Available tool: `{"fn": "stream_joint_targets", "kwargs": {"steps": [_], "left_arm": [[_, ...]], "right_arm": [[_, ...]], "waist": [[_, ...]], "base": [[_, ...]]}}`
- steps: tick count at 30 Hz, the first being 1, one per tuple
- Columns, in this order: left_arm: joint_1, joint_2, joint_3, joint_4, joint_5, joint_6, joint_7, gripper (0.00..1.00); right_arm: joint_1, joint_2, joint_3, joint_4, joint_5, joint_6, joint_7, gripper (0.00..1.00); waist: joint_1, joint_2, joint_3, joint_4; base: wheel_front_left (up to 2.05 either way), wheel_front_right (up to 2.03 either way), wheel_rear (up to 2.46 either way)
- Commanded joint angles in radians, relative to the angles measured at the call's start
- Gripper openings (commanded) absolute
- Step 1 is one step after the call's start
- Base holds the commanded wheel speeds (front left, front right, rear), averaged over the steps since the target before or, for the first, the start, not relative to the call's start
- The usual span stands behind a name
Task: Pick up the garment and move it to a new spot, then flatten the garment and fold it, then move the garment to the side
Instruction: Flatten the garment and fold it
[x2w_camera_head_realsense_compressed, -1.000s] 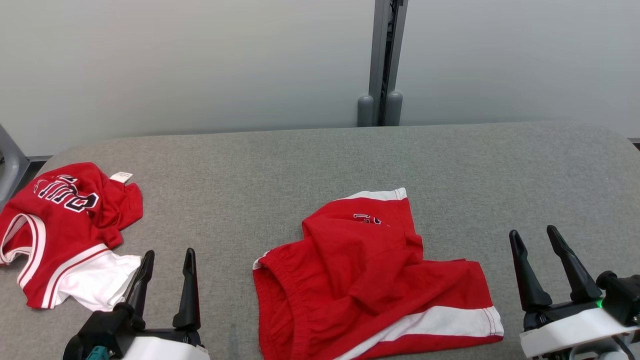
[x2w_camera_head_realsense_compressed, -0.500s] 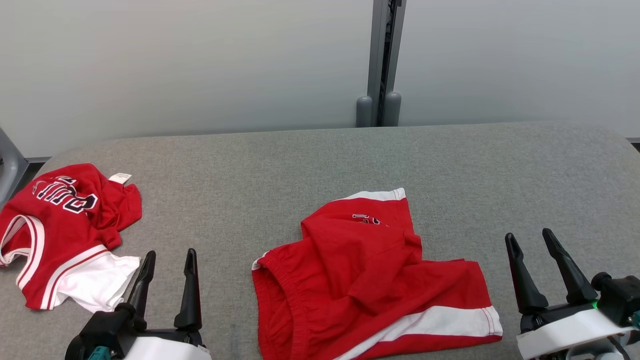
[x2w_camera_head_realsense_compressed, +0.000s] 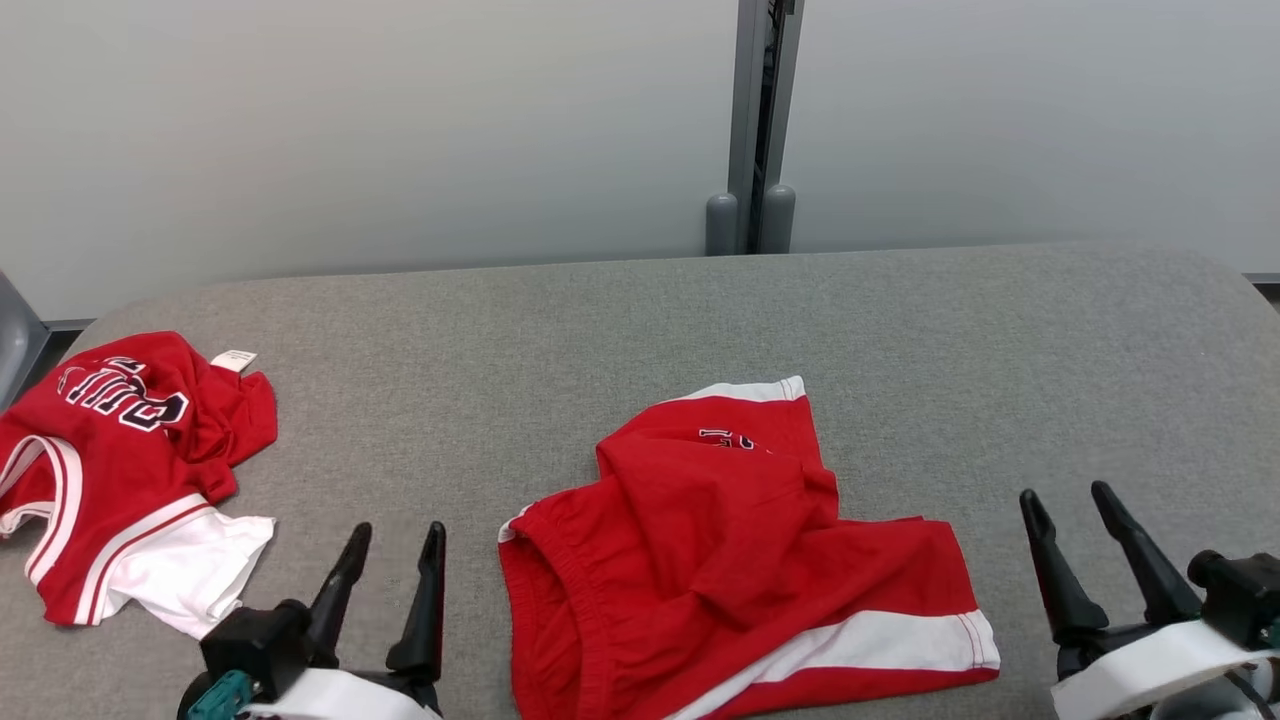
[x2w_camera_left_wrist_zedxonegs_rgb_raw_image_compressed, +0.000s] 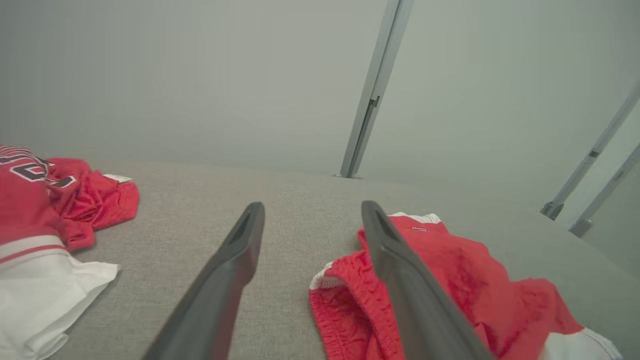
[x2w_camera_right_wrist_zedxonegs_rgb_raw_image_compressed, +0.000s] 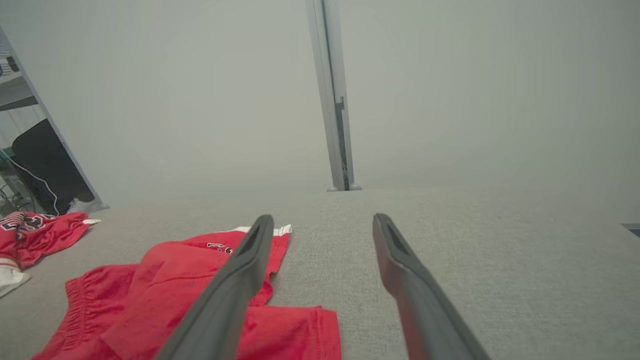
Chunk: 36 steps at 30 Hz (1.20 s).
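Note for you: the shorts (x2w_camera_head_realsense_compressed: 740, 560) read as matt red knit, finely dimpled, with smoother white trim. Under the shorts, the table (x2w_camera_head_realsense_compressed: 560, 330) cover is coarse grey woven cloth, matt. Left of the shorts, the jersey (x2w_camera_head_realsense_compressed: 120, 470) is similar matt red cloth with a white panel. Behind the shorts, the post (x2w_camera_head_realsense_compressed: 748, 110) is smooth grey metal with a satin finish. The left gripper (x2w_camera_head_realsense_compressed: 398, 528) and right gripper (x2w_camera_head_realsense_compressed: 1064, 492) look like matt dark plastic.

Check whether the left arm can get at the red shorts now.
Probably yes: the left gripper, open and empty, sits beside the red shorts, with bare grey table between them.
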Motion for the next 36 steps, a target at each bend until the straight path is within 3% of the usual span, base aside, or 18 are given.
{"fn": "stream_joint_targets", "kwargs": {"steps": [1, 9, 12, 18, 36], "left_arm": [[0.014, 0.016, -0.008, -0.013, -0.013, -0.011, 0.033, 1.0], [0.077, 0.042, -0.1, -0.134, -0.108, -0.047, 0.287, 1.0], [0.101, 0.055, -0.141, -0.164, -0.141, -0.051, 0.392, 1.0], [0.116, 0.076, -0.175, -0.165, -0.171, -0.053, 0.5, 1.0], [0.046, 0.094, -0.295, -0.042, -0.198, -0.066, 0.569, 1.0]], "right_arm": [[-0.004, -0.02, 0.011, 0.017, 0.025, 0.001, 0.029, 1.0], [0.028, -0.131, 0.107, 0.044, 0.231, 0.001, 0.239, 1.0], [0.029, -0.142, 0.126, 0.064, 0.282, 0.001, 0.301, 1.0], [0.004, -0.143, 0.159, 0.098, 0.327, 0.001, 0.357, 1.0], [-0.075, -0.148, 0.255, 0.181, 0.39, 0.001, 0.365, 1.0]], "waist": [[0.0, 0.0, 0.001, -0.001], [0.0, 0.0, 0.015, 0.004], [0.0, 0.0, 0.022, 0.008], [0.0, 0.0, 0.036, 0.013], [0.0, 0.0, 0.096, 0.027]], "base": [[0.0, 0.0, 0.0], [0.0, 0.0, 0.0], [0.0, 0.0, 0.0], [0.0, 0.0, 0.0], [0.0, 0.0, 0.0]]}}
